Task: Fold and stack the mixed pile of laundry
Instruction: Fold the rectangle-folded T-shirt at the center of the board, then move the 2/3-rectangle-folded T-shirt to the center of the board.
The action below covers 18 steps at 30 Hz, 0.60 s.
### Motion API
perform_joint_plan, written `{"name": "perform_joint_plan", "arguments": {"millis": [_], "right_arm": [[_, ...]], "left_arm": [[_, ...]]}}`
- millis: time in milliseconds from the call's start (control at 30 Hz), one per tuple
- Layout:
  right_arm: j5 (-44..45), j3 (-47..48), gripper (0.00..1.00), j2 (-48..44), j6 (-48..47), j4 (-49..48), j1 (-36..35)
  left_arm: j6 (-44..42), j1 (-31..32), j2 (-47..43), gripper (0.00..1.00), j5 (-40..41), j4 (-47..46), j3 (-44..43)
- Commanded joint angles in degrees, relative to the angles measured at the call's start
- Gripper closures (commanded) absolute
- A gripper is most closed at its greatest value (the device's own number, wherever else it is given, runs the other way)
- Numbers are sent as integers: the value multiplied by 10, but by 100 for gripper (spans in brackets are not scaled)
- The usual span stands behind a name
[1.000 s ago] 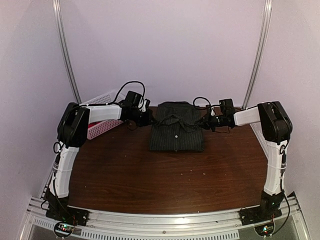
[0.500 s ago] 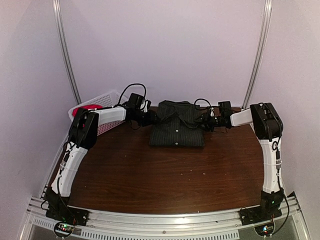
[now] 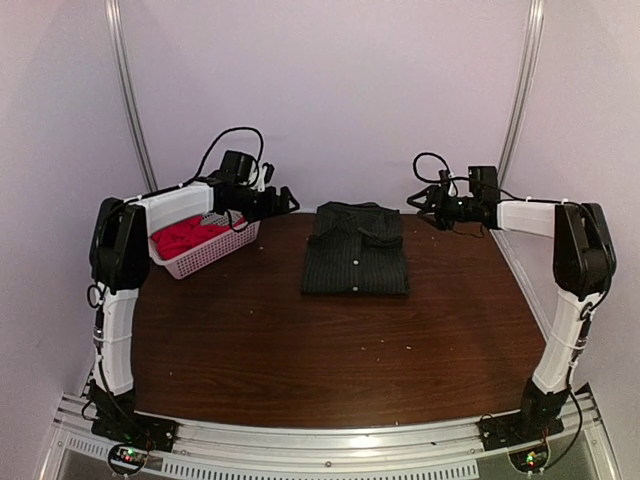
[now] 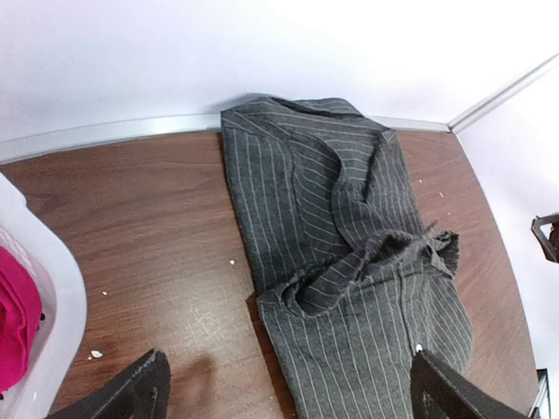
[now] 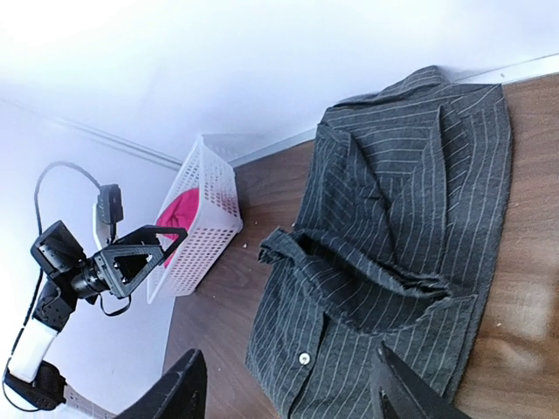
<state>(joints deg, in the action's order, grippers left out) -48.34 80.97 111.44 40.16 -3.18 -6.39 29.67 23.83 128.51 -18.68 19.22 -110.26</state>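
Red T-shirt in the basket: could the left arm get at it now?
Probably yes: the red T-shirt lies uncovered in the open-topped basket, and the open left end effector hovers empty beside it.

Button shirt (image 3: 355, 255) lies flat at far centre of table (image 3: 330, 350), far edge up against the back wall. Basket (image 3: 215, 252) sits at far left, apart from the shirt, with T-shirt (image 3: 185, 238) inside it. Left gripper (image 3: 288, 202) hangs above the gap between basket and shirt; right gripper (image 3: 420, 203) hangs off the shirt's far right corner, clear of the cloth.
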Motion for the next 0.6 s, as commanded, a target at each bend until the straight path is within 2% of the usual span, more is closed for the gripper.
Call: {"name": "perform_joint_plan", "arguments": {"millis": [0,100,200,333,467,567], "right_arm": [[-10,-45,40,-22,-40,41,-42],[-32,-59,51,-5,-37,33,-81],[-32,-61,61,24,-30,12,-113],[-14,-43,65,87,-11,-13,-122],[4,-8,68,141,-20,16,-123],[10,-19,68,149,-30,27,-129]], "left_arm": [[-45,14,-28,5,-69,-41,79],[-69,40,-20,12,-94,-50,81],[-76,67,2,23,-113,-50,67],[-61,87,47,34,-101,-58,48],[-48,92,96,45,-82,-46,29],[-53,97,104,53,-74,-37,48]]}}
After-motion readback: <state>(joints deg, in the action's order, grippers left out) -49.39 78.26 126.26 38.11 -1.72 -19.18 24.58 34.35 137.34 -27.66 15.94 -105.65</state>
